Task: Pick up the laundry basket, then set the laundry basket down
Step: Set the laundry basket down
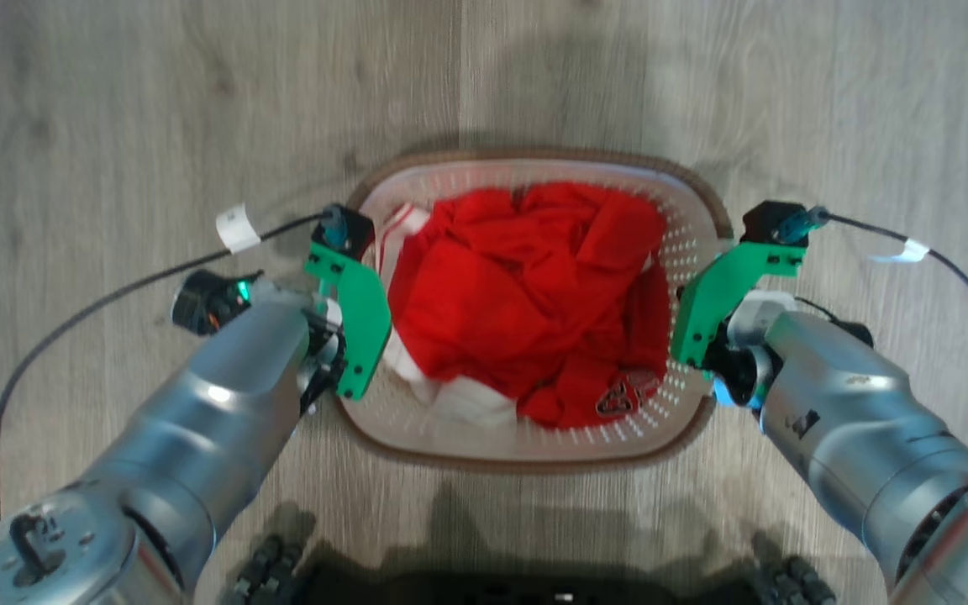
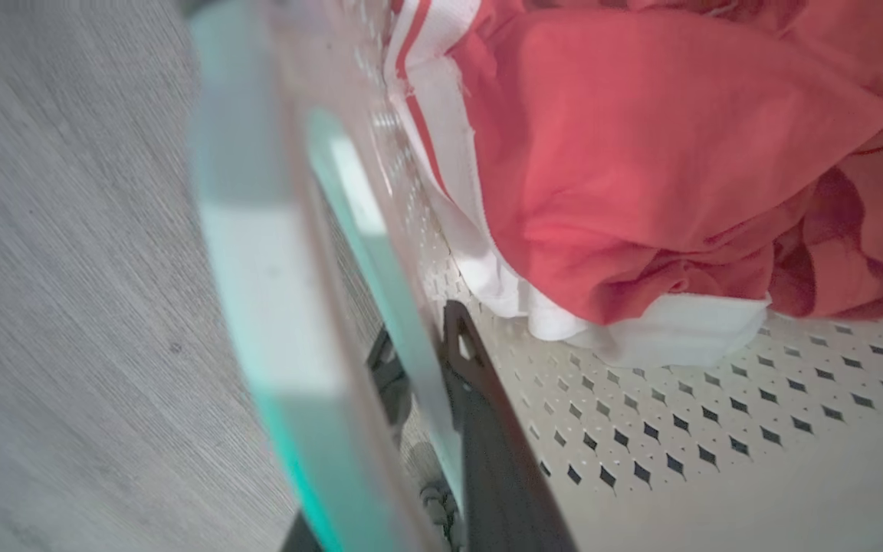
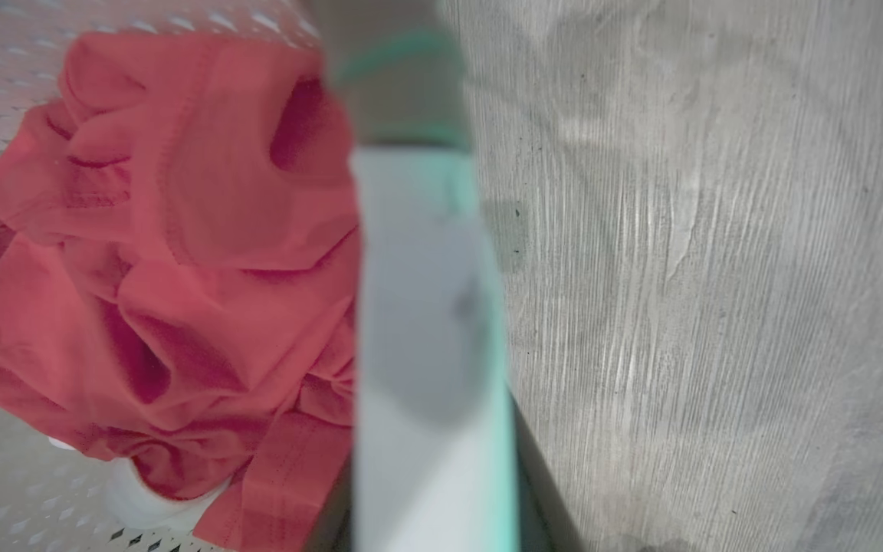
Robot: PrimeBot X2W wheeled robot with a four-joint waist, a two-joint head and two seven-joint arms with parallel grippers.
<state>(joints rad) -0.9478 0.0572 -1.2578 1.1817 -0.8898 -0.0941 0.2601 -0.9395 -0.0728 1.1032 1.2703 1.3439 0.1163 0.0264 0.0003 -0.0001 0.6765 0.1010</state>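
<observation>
Left hand (image 2: 420,341) is clamping the laundry basket (image 1: 534,454) wall. Right hand (image 1: 690,336) is sitting at opposite rim, can't tell grip

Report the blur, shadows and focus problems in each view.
Head view: soft all over, with shadows darkening the floor below the laundry basket. Left wrist view: the basket's near edge is an out-of-focus pale band, the red clothes sharper. Right wrist view: near edge blurred, floor grain crisp.

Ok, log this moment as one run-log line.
left gripper: shut on laundry basket, left wall | right gripper: at right rim, grip unclear | load: red clothes inside | lift: cannot tell
</observation>
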